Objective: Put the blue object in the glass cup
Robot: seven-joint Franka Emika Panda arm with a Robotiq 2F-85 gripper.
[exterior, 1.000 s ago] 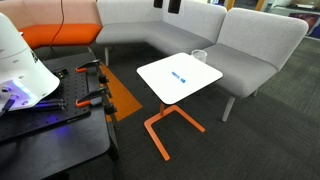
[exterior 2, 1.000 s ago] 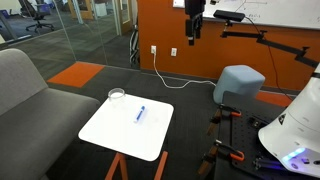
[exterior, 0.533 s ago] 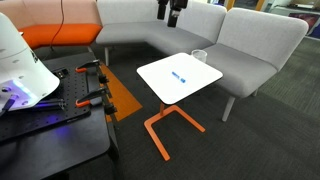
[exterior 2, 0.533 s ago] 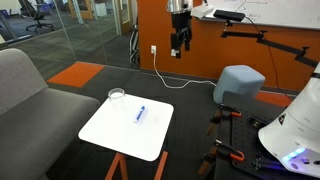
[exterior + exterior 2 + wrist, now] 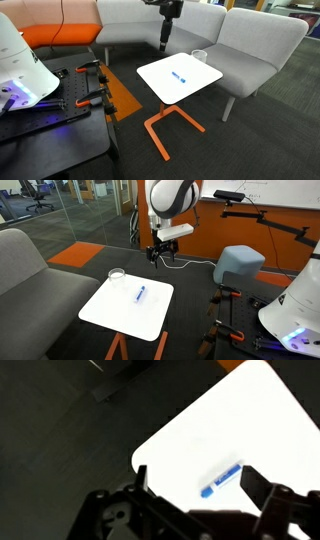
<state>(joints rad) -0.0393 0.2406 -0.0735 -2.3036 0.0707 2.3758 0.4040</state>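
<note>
The blue object (image 5: 180, 78) is a slim blue marker lying flat near the middle of the white tabletop (image 5: 205, 74); it shows in both exterior views (image 5: 140, 294) and in the wrist view (image 5: 221, 479). The glass cup (image 5: 198, 55) stands at a far corner of the table, also seen in an exterior view (image 5: 117, 275); it is out of the wrist view. My gripper (image 5: 159, 250) hangs in the air above and beyond the table edge, open and empty, also seen in an exterior view (image 5: 165, 43). In the wrist view its fingers (image 5: 200, 482) frame the marker from above.
The small white table stands on an orange frame (image 5: 165, 125). A grey sofa (image 5: 250, 40) wraps behind it. A black bench with orange clamps (image 5: 85, 85) sits beside the robot base. A grey pouffe (image 5: 240, 262) and an orange wall (image 5: 230, 225) are nearby.
The arm has swung down from high up toward the table; the gripper is now much lower and closer to the tabletop. The marker and cup have not moved.
</note>
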